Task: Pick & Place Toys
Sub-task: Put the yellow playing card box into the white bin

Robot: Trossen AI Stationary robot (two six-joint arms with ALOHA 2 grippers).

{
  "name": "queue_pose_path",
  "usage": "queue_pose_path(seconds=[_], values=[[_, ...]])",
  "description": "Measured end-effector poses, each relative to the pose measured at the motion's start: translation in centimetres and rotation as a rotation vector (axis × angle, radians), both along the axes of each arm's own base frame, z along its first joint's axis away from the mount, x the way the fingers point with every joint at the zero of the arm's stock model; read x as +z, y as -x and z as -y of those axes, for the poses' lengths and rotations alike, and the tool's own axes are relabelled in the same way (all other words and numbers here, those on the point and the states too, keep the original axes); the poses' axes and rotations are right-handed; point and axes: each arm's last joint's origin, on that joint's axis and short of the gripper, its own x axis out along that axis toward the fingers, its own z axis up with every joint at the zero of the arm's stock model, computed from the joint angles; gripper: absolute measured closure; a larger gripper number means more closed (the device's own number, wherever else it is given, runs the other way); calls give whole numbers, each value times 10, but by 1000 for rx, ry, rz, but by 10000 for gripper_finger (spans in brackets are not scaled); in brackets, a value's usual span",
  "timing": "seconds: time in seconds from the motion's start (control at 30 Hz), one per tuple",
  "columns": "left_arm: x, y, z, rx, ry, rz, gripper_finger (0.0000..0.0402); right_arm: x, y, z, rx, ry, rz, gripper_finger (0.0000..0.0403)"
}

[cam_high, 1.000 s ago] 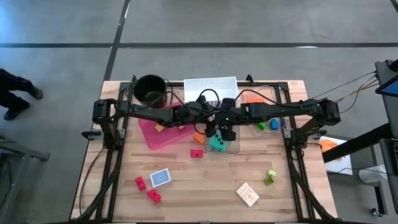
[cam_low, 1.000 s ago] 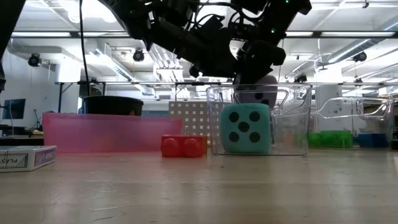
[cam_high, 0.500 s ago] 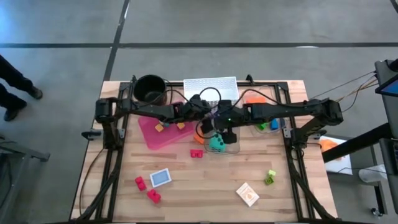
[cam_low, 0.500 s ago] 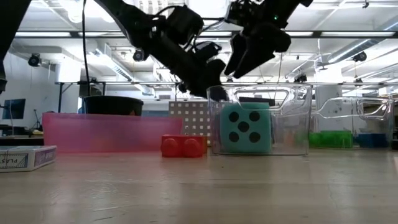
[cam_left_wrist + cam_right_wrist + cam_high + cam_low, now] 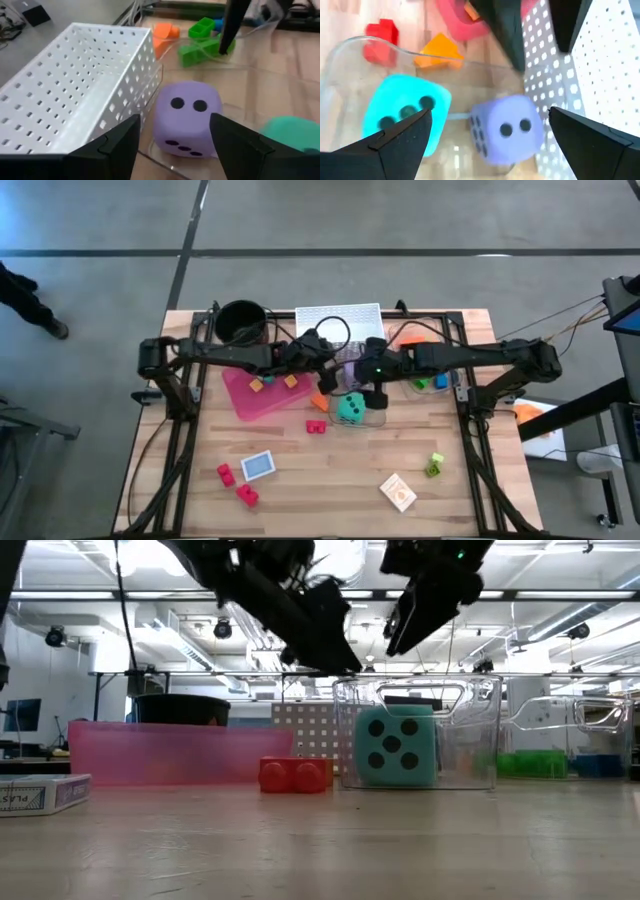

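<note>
Purple die point(image 5: 187, 119) sits inside the clear bin point(image 5: 470, 730) next to the teal die point(image 5: 394, 746), near the white basket point(image 5: 75, 85); your left tool point(image 5: 172, 137) and right tool point(image 5: 485, 135) both hang above it, fingers spread, holding nothing

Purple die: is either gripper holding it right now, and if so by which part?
Neither. The purple die sits free in the clear bin beside the teal die; the left gripper and right gripper are open above it.

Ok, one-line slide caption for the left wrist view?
Open left gripper above the purple die in the clear bin, beside the white basket.
</note>
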Motion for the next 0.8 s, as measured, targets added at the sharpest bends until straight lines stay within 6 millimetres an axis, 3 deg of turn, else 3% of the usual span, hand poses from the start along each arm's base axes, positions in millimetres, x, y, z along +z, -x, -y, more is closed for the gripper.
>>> queue_pose_path(seconds=[0.2,0.37,0.6,0.8], values=[[27,22,13,-19,10,-44,159,15,21,-20,-5,-56,82,5],[43,37,32,-42,40,-58,159,8,44,-40,14,-111,116,5],[34,66,66,-80,95,-37,159,-18,75,-62,37,-215,225,5],[7,83,93,-148,96,-40,159,-34,89,-73,115,-238,312,5]])
